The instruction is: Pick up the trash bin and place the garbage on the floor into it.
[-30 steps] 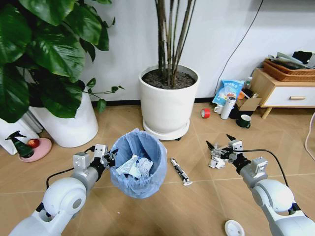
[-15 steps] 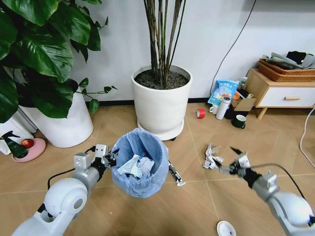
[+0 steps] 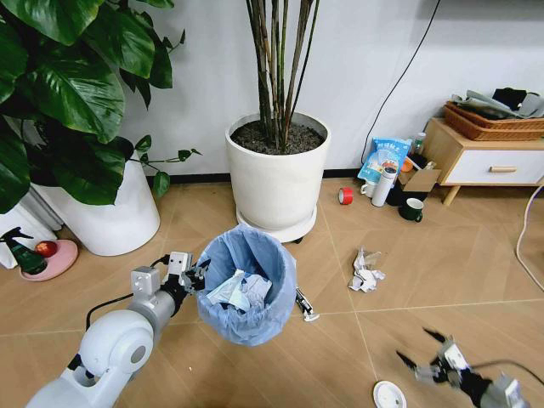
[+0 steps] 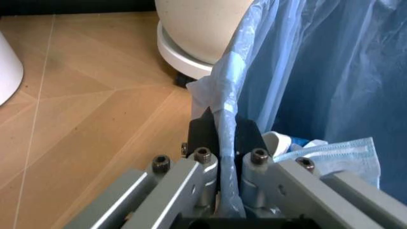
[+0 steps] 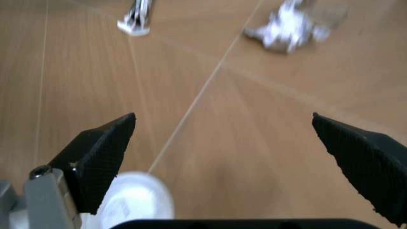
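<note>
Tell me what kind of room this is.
Probably a home or office lounge corner: wood-look floor, large potted plants in white pots, a low wooden cabinet against the wall.

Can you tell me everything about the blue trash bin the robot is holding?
The trash bin is small and round, lined with a crinkly light-blue plastic bag. It is tilted, its opening facing up toward the camera. Crumpled white paper and a light-blue piece lie inside. The left gripper pinches its rim and bag, shut, near the white plant pot.
</note>
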{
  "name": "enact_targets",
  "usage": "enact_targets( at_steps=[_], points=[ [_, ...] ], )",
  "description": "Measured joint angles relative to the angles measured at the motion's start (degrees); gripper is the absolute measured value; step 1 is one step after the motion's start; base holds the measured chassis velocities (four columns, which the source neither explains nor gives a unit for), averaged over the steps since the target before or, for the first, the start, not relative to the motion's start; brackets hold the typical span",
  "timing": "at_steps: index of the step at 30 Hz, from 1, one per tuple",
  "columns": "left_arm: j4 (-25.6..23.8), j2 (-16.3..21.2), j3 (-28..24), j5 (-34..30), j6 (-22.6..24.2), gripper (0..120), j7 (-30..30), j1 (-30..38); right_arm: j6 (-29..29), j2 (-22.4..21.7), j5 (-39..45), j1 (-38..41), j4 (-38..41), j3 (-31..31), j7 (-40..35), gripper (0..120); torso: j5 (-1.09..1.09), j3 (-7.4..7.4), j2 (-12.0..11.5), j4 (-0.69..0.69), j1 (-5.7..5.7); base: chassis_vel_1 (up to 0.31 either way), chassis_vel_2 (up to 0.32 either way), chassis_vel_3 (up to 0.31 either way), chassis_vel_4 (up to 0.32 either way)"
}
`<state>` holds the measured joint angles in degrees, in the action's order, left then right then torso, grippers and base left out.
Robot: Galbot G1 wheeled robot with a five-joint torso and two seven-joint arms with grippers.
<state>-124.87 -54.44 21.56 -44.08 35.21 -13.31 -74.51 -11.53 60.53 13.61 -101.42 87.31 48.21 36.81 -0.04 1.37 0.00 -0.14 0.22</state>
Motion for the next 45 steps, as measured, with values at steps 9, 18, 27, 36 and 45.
enact_targets(
  at_steps=[9, 18, 27, 36, 45],
  points=[
    [-0.73, 0.62, 0.22, -0.06, -0.07, 0, 0.16, -1.47, -0.77, 5.55, -4.67, 4.43, -8.65, -1.59, -0.05, 100, -0.01, 0.0, 0.0, 0.01, 0.0, 0.0, 0.0, 0.0, 0.0],
    [-1.37, 1.39, 0.76, -0.17, -0.26, 0, 0.36, -2.42, -1.84, 8.88, -7.04, 8.34, -14.42, -1.7, -0.25, 100, 0.03, 0.0, 0.0, 0.01, 0.0, 0.0, 0.0, 0.0, 0.0],
    [-1.31, 1.82, 0.56, -0.4, -0.33, 0, 0.41, -1.72, -2.16, 9.94, -8.07, 10.18, -18.18, -1.39, -0.38, 88, 0.0, 0.01, 0.0, 0.01, 0.0, 0.0, 0.0, 0.0, 0.0],
    [-0.62, 1.72, 0.06, -0.41, -0.46, 0, 0.4, -1.04, -2.09, 10.74, -9.37, 12.04, -20.54, -1.29, -0.28, 58, 0.01, 0.01, 0.0, 0.01, 0.0, 0.0, 0.0, 0.0, 0.0],
    [-0.57, 1.88, 0.02, -0.47, -0.47, 0, 0.31, -0.86, -2.11, 10.87, -9.84, 12.96, -21.47, -1.28, 0.02, 23, -0.03, 0.01, 0.0, 0.01, 0.0, 0.0, 0.0, 0.0, 0.0]
  ],
)
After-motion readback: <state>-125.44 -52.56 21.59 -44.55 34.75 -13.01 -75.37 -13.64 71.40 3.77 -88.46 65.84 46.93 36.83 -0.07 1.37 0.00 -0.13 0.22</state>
